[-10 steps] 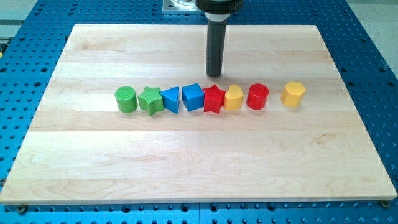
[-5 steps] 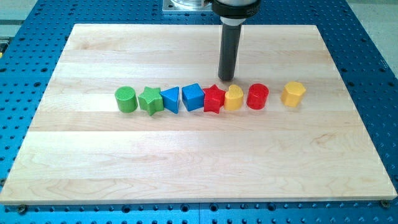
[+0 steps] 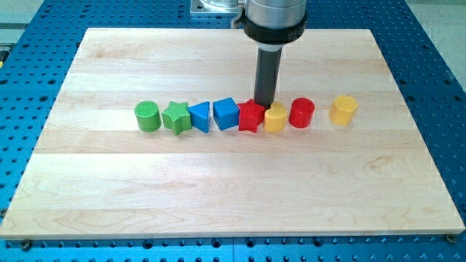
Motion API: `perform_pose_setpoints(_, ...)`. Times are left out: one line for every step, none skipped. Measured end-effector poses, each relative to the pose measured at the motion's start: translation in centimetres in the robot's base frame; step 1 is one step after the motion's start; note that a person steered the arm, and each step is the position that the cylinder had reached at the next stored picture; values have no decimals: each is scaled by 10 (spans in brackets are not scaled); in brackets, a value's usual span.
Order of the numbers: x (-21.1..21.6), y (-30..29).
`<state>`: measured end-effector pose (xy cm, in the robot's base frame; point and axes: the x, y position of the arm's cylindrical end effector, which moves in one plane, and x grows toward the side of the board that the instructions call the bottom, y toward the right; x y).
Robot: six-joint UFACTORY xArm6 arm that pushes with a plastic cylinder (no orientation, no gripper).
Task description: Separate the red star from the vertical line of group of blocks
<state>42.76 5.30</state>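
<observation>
The red star (image 3: 250,117) sits in a row of blocks across the board's middle. To its left are a blue cube (image 3: 226,113), a blue triangle (image 3: 199,116), a green star (image 3: 175,117) and a green cylinder (image 3: 148,116). To its right are a yellow rounded block (image 3: 275,117), a red cylinder (image 3: 301,113) and a yellow hexagon (image 3: 343,110). My tip (image 3: 264,105) stands just above the row, at the gap between the red star and the yellow rounded block, touching or nearly touching both.
The wooden board (image 3: 233,189) lies on a blue perforated table (image 3: 437,87). The arm's grey mount (image 3: 274,16) hangs over the board's top edge.
My tip has moved right and toward the row, from above the red star to the joint between the red star and the yellow rounded block. The yellow block has shifted slightly down.
</observation>
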Motion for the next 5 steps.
perform_pose_setpoints(32,-23)
perform_pose_setpoints(49,-108)
perform_pose_setpoints(57,-171)
perform_pose_setpoints(69,-228)
perform_pose_setpoints(51,-174)
